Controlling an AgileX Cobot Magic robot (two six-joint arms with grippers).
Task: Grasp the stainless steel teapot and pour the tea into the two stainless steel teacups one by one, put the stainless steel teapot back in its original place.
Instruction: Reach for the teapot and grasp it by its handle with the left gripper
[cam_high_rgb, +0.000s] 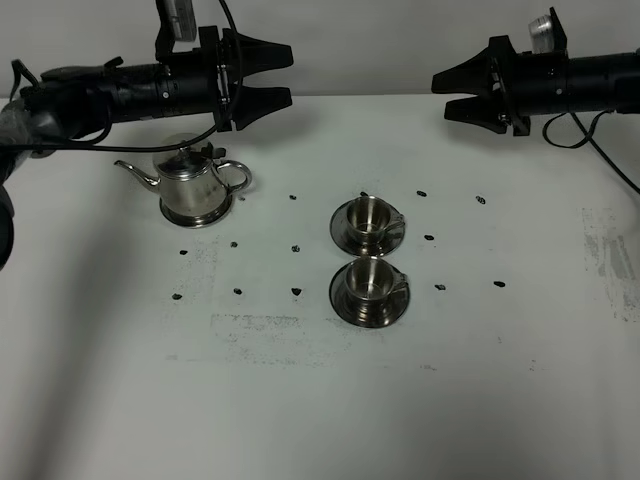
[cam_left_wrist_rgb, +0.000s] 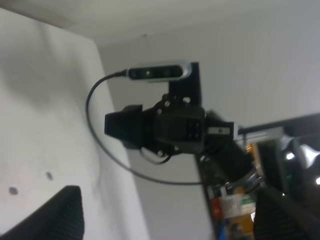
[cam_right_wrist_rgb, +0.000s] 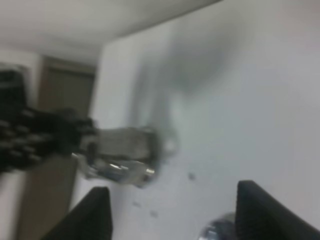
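Black left pincer (cam_high_rgb: 283, 75) spread wide, empty, raised over the tabletop (cam_high_rgb: 300, 420); right pincer (cam_high_rgb: 442, 97) likewise gaping. Near the left one we note the teapot (cam_high_rgb: 195, 190), ungrasped. Far teacup (cam_high_rgb: 370, 222) and near teacup (cam_high_rgb: 370, 288) look unfilled. We judge grasp, both pours, return all done.

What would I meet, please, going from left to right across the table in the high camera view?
Teapot → far cup and near cup, level with each other in this direction → right claw. The left claw overlaps the teapot sideways, so it is left out.
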